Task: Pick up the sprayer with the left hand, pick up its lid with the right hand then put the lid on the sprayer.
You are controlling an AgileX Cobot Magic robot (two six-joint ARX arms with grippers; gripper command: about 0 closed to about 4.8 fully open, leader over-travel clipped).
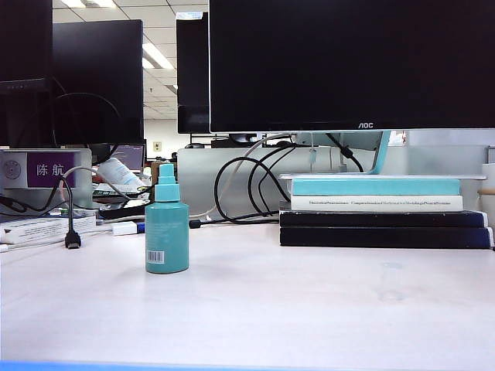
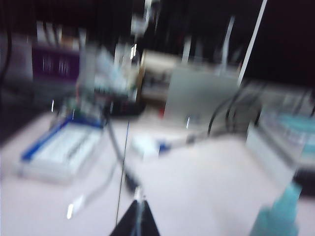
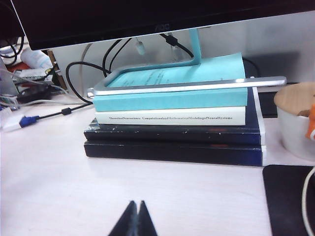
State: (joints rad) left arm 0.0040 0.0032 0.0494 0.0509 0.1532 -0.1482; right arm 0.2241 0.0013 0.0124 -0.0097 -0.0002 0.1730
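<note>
Sprayer (image 1: pixel 167 228) upright on table (image 1: pixel 255 309), left of centre, nozzle bare, barcode label low on its side. Stack of books (image 1: pixel 383 212) at its 3 o'clock, well apart, under monitor (image 1: pixel 348 62). Lid not discernible. Left pincer (image 2: pixel 137 219) closed, empty, over the table; view blurred, sprayer at frame edge. Right pincer (image 3: pixel 134 221) closed, empty, facing the books.
</note>
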